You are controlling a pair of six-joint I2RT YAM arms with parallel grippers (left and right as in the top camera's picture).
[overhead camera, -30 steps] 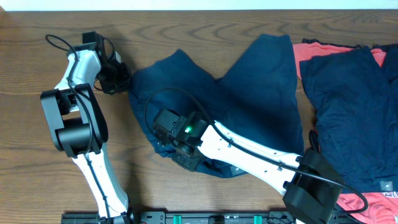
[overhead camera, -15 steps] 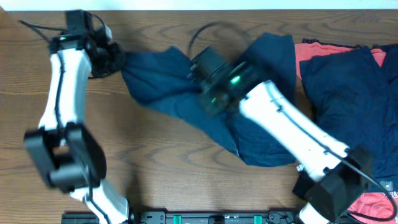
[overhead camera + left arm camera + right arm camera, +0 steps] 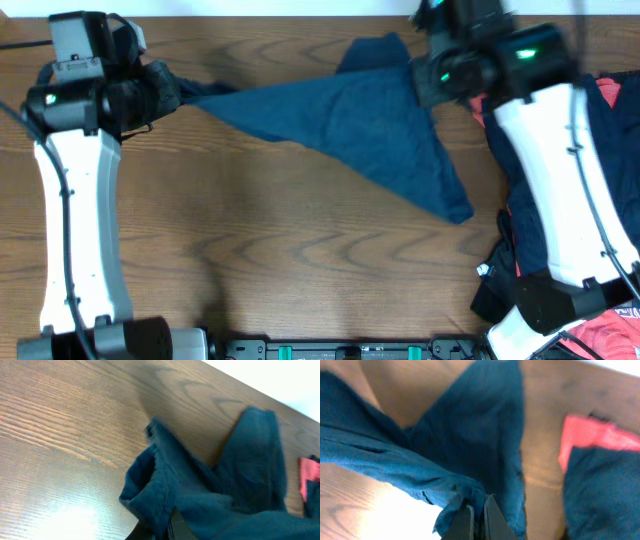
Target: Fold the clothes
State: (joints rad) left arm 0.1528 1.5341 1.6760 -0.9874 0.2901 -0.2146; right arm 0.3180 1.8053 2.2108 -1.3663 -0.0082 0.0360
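**Operator:** Now, which way is the cloth running?

**Spotter:** Starting on your left, your left gripper (image 3: pixel 160 88) is pinching fully closed on a bunched corner of the navy garment (image 3: pixel 340 125), over the far left of the table (image 3: pixel 250 270). From there the garment is stretching rightward along the table's far side. Its long axis is lying left to right, and it is pulled taut between your two arms.

**Operator:** And the shape?

**Spotter:** It is widening toward the right and tapering into a tip that is pointing toward the near right. One loose corner is poking toward the far edge. I cannot tell whether the tip is touching the wood.

**Operator:** What is the right side doing?

**Spotter:** Your right gripper (image 3: pixel 425 85) is also clamping fully closed on the garment's other end. In its wrist view the fabric is gathering between the fingertips (image 3: pixel 465 515). Just beyond it, the pile (image 3: pixel 600 150) of navy and coral-red clothes is lying at the table's right edge.

**Operator:** Any labels?

**Spotter:** I am not making out any writing; the pictures are too small and blurred.
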